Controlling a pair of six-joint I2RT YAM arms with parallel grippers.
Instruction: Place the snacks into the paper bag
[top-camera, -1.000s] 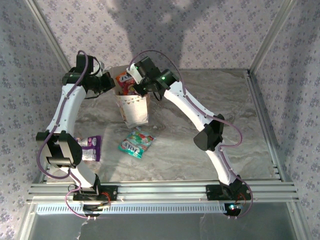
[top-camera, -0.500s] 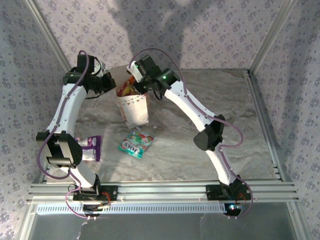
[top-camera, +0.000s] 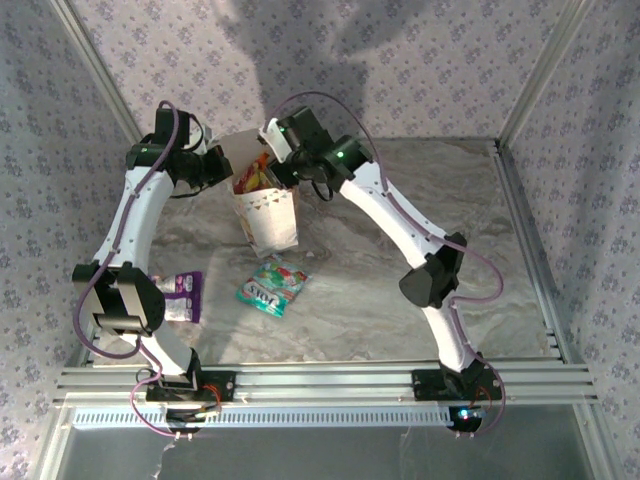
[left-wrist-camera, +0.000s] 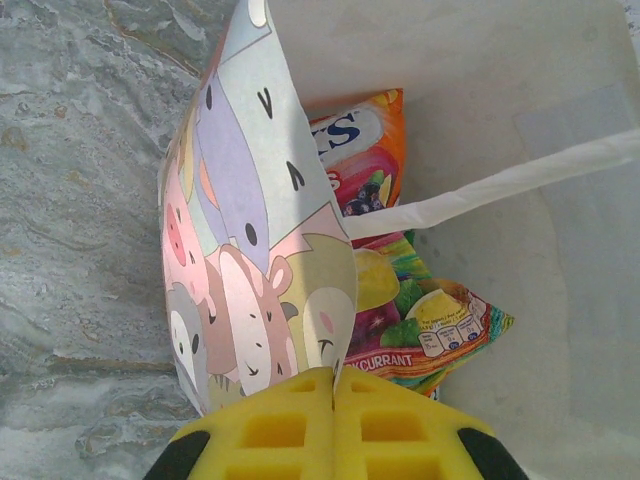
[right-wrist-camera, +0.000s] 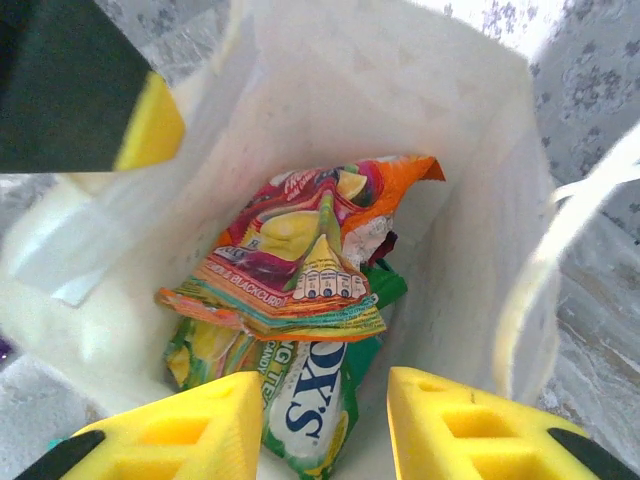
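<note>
The white paper bag stands upright at the back left of the table, mouth open. My left gripper is shut on its printed side wall, pinching the rim between the yellow pads. My right gripper hovers open over the mouth, holding nothing. Inside the bag a red-orange snack packet lies on a yellow-green packet. The red-orange packet also shows beside a cord handle. A teal packet and a purple packet lie on the table.
The marble tabletop is bounded by an aluminium frame, with a rail along the near edge. The purple packet lies close to the left arm's lower link. Patterned walls enclose the back and sides.
The red-orange packet has dropped from my right gripper down into the bag. The right gripper has opened and drawn back slightly to the right. The left gripper has kept its hold.
</note>
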